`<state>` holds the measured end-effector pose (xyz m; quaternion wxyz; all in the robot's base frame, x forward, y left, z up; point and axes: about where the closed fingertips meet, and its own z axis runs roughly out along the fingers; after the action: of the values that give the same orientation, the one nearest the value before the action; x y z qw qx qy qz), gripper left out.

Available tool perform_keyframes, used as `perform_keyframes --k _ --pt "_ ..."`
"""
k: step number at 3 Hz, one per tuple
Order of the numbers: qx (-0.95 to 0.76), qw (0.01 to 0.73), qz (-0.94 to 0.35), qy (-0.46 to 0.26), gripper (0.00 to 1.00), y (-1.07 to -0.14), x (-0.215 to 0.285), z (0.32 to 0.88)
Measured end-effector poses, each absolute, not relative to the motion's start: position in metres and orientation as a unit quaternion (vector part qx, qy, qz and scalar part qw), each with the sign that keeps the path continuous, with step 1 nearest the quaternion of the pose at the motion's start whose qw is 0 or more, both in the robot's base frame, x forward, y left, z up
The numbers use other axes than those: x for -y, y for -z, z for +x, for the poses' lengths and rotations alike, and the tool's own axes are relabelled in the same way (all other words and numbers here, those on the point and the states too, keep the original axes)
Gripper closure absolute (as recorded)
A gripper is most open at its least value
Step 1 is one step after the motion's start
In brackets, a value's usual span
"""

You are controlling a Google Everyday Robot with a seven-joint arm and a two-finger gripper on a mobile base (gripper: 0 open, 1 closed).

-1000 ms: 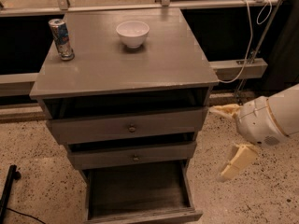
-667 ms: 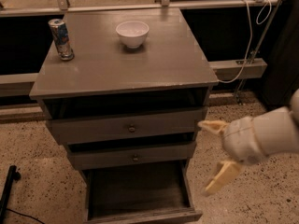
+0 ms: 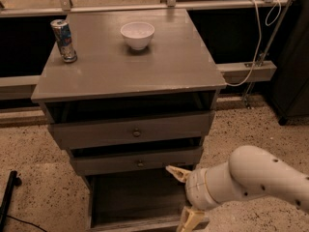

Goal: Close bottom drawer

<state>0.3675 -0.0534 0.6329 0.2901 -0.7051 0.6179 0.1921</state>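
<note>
The bottom drawer (image 3: pixel 130 197) is pulled far out at the foot of the grey-brown cabinet. Its deep plain box is open to view and its low front panel runs along the frame's lower edge. Its knob is out of view. My gripper (image 3: pixel 183 195) is open, with one beige finger (image 3: pixel 176 172) up near the middle drawer's lower right corner and the other finger (image 3: pixel 190 219) down by the drawer's front right corner. The gripper hangs over the drawer's right side. The white arm reaches in from the right.
The top drawer (image 3: pixel 133 132) and middle drawer (image 3: pixel 137 162) stand slightly out. A drink can (image 3: pixel 64 40) and a white bowl (image 3: pixel 137 34) rest on the cabinet top (image 3: pixel 159 66). A white cable (image 3: pixel 256 37) hangs at the right. A black object (image 3: pixel 7 197) lies on the floor at the left.
My arm has moved left and down, bringing the open gripper from beside the cabinet to the right side of the open bottom drawer. The drawers have not moved.
</note>
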Motion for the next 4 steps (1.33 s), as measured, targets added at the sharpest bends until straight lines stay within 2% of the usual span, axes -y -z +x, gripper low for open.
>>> perform_keyframes --k 1,3,4 --pt "-0.627 0.313 -0.696 -0.158 0.00 -0.622 0.056 0.387" --pt "-0.623 0.328 -0.688 -0.174 0.00 -0.594 0.057 0.395" --pt "-0.604 0.378 -0.681 -0.167 0.00 -0.547 0.065 0.413"
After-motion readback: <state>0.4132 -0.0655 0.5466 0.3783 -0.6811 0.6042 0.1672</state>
